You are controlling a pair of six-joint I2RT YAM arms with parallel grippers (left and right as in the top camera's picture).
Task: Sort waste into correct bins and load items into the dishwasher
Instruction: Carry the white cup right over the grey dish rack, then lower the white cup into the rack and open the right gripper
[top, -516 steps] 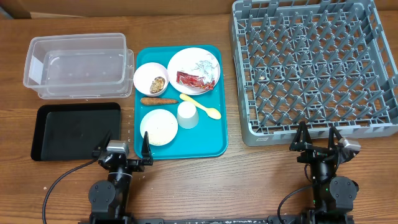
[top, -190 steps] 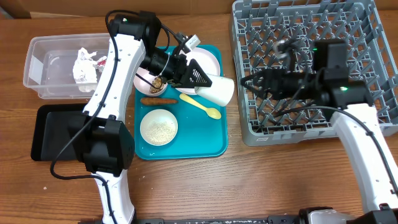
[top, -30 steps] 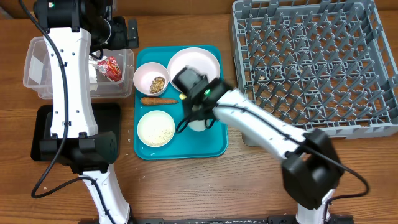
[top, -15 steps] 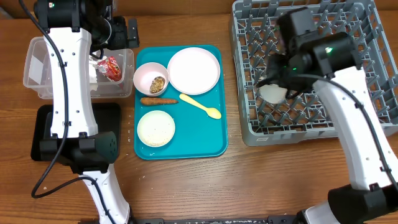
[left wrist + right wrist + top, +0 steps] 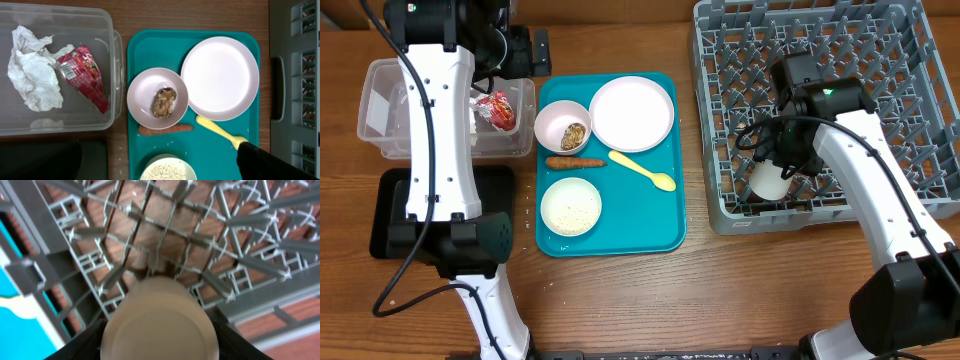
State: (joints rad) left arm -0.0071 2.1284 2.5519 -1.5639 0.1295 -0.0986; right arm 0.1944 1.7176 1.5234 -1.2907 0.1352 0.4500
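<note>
Overhead shows you the wrapper (image 5: pixel 498 108) and paper (image 5: pixel 30 80) binned in the tub (image 5: pixel 375 95). Your right gripper (image 5: pixel 160 330) clamps the cup (image 5: pixel 767 183) low in the rack (image 5: pixel 920 60). The plate (image 5: pixel 631 113), 2 bowls (image 5: pixel 552 118) and spoon (image 5: pixel 642 170) are not yet loaded. Your left gripper (image 5: pixel 520 48) is spread fully open.

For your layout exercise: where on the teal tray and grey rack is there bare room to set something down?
Teal tray: bare in the near right corner, between yellow spoon and rice bowl; far half crowded with plate, brown-lump bowl and orange stick. Grey dish rack: free except its near left corner, where the right gripper holds the white cup.
</note>
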